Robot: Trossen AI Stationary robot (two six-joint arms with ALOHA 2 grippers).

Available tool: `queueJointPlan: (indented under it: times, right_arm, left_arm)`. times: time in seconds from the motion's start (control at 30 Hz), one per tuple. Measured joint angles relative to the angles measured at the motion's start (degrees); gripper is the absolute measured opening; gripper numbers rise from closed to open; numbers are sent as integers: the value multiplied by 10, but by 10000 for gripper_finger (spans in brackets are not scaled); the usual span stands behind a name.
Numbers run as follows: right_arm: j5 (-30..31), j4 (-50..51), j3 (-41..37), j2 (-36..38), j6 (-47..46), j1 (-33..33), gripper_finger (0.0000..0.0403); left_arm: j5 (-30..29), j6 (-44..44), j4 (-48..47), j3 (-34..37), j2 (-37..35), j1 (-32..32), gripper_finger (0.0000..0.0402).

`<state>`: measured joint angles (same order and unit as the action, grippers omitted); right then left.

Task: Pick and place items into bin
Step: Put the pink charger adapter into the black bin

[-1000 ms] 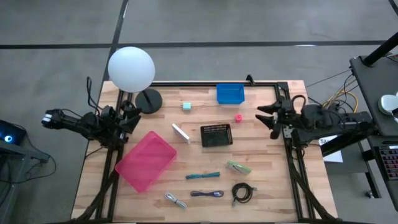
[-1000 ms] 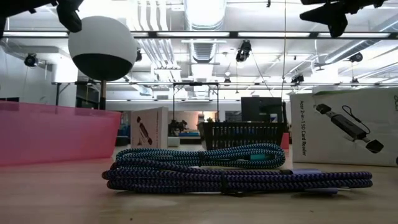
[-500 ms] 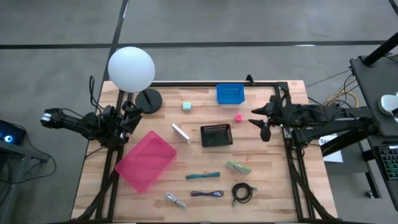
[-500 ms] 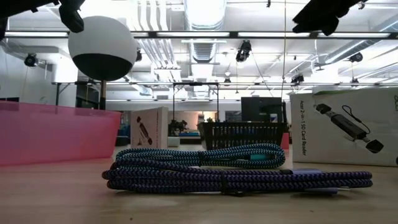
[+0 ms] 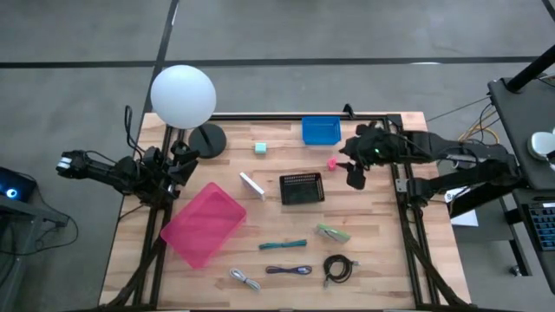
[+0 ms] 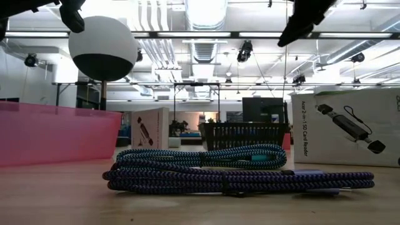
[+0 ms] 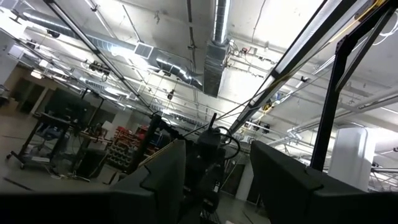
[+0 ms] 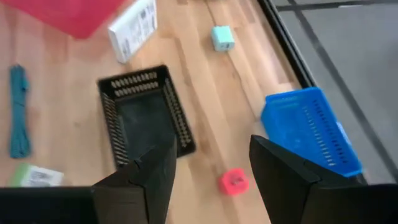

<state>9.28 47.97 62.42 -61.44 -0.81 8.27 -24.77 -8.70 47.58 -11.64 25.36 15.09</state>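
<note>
Reaching in from 3 o'clock, the right arm has been carried over the table edge; half a second back its gripper (image 5: pixel 354 165) was still at the rail, and now it is hung just beside the pink cube (image 5: pixel 332 163), on that cube's 3 o'clock side. Fingers are seen set apart in the right wrist view, nothing between them, with the pink cube (image 8: pixel 233 182) framed in the gap. A first pick is judged to be under way, none yet made.

Noted largest to smallest:
- Table (image 5: pixel 390 269): all items lie on it, none binned.
- Pink bin (image 5: pixel 203 224) at 8 o'clock of centre, nothing visible inside.
- Black basket (image 5: pixel 302 188) near centre; blue basket (image 5: pixel 321 130) at 12 o'clock.
- Black cable (image 5: pixel 337 269), purple cable (image 5: pixel 288 270), grey cable (image 5: pixel 244 279) along the 6 o'clock edge.
- Teal cable (image 5: pixel 283 245), green piece (image 5: pixel 333 233), white bar (image 5: pixel 252 185) mid-table.
- Mint cube (image 5: pixel 259 148) at 11 o'clock.

Left gripper (image 5: pixel 178 165) is parked at 9 o'clock by the lamp (image 5: pixel 183 95), fingers apart, aimed at the ceiling.
</note>
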Motion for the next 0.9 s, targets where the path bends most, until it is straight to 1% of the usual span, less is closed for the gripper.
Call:
queueJointPlan:
  times: [0.13, 0.33, 0.43, 0.53, 0.7, 0.8, 0.9]
  right_arm:
    - [-33, 56, 44, -41, 43, 35, 190]
    - [-34, 87, 79, -97, 107, 64, 196]
    - [-34, 88, 86, -125, 111, 79, 215]
    - [-34, 93, 86, -155, 120, 92, 244]
    - [-39, 128, 86, -202, 193, 103, 289]
    - [-40, 137, 86, -228, 231, 103, 301]
    - [-40, 137, 86, -250, 261, 104, 303]
  left_arm:
    - [0, 0, 0, 0, -5, 0, 167]
    - [0, 0, 0, 0, -9, 0, 167]
    - [0, 1, -1, 0, -9, 0, 167]
    - [0, 1, 0, 0, -8, 0, 167]
    - [0, 1, -1, 0, -8, 0, 167]
    - [0, 1, -1, 0, -8, 0, 167]
    - [0, 1, -1, 0, -8, 0, 167]
